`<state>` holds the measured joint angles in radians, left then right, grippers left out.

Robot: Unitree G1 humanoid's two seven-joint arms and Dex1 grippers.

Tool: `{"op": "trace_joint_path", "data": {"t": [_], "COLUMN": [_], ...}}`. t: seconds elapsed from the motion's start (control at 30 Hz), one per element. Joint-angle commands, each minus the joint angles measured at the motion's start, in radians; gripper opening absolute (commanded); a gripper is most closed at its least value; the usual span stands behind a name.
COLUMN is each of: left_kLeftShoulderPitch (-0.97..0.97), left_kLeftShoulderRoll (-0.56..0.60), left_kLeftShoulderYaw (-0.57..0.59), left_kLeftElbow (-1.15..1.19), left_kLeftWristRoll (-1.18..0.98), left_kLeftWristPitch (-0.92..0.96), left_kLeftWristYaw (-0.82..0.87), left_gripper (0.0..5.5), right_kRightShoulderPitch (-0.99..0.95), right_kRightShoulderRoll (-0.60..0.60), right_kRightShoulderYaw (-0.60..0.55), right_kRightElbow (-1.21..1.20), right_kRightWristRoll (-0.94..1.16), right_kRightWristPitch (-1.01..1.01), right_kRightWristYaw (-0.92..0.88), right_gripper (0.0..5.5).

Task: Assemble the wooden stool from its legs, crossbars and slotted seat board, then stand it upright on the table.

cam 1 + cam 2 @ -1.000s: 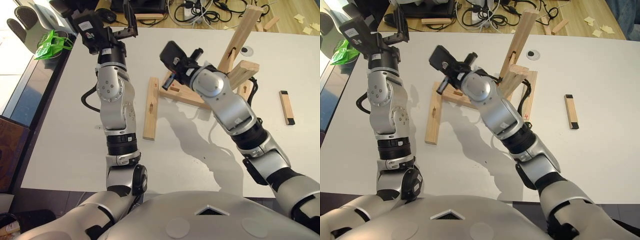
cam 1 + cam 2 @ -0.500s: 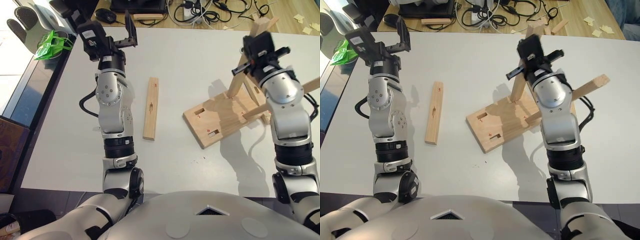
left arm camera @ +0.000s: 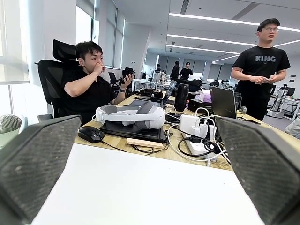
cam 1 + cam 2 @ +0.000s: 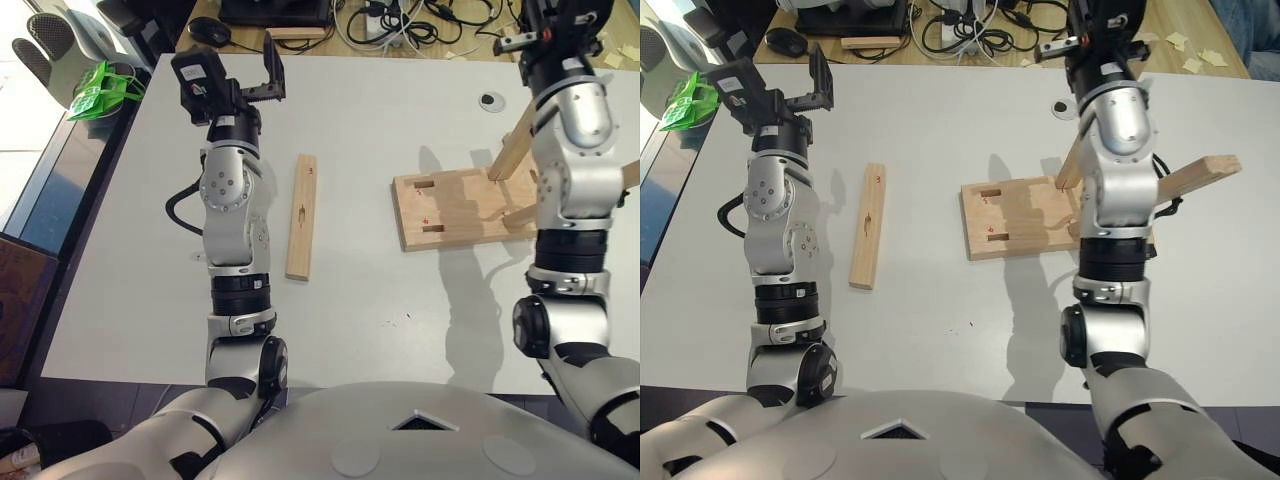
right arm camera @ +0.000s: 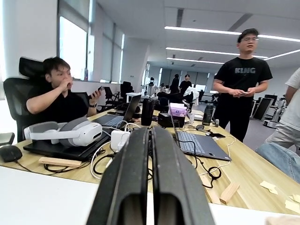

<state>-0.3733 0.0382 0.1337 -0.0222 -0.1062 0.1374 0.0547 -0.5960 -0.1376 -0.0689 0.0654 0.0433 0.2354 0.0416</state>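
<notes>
Lying apart: one loose bar [image 4: 301,215]; the seat board [image 4: 455,205] has legs joined to it.

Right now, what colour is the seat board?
The seat board is pale natural wood, clearest in right eye view.

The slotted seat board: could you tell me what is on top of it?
The seat board shows two empty slots near its left edge and a tilted leg rising farther right; the right arm covers its right end.
</notes>
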Motion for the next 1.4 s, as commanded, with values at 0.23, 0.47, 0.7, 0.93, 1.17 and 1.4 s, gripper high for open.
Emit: {"op": "trace_joint_path", "data": {"t": [0.23, 0.47, 0.7, 0.93, 1.17, 1.4], "left_kLeftShoulderPitch": [-0.002, 0.011, 0.031, 0.037, 0.029, 0.035], "left_kLeftShoulderRoll": [-0.003, -0.003, -0.005, -0.01, -0.014, -0.011], "left_kLeftShoulderYaw": [-0.012, -0.014, -0.018, -0.023, -0.035, -0.044], "left_kLeftElbow": [0.026, 0.039, 0.074, 0.111, 0.157, 0.177], "left_kLeftWristRoll": [0.005, 0.009, 0.009, 0.019, 0.034, 0.028], "left_kLeftWristPitch": [0.005, 0.001, -0.013, -0.049, -0.092, -0.096], "left_kLeftWristYaw": [0.002, 0.001, 0.0, 0.007, 0.001, -0.019], "left_gripper": [5.4, 5.4, 5.4, 5.4, 5.4, 5.4], "right_kRightShoulderPitch": [-0.038, 0.005, -0.042, -0.197, -0.247, -0.054], "right_kRightShoulderRoll": [0.154, 0.079, -0.075, 0.015, 0.137, 0.061], "right_kRightShoulderYaw": [0.123, 0.192, 0.263, 0.259, 0.197, 0.155], "right_kRightElbow": [0.159, 0.08, -0.118, -0.237, -0.241, -0.402], "right_kRightWristRoll": [-0.339, -0.45, -0.646, -0.381, -0.148, -0.215], "right_kRightWristPitch": [0.034, -0.094, -0.216, -0.247, -0.087, 0.103], "right_kRightWristYaw": [-0.446, -0.437, -0.372, -0.117, -0.013, -0.021], "right_gripper": [0.11, 0.11, 0.11, 0.11, 0.11, 0.11]}}
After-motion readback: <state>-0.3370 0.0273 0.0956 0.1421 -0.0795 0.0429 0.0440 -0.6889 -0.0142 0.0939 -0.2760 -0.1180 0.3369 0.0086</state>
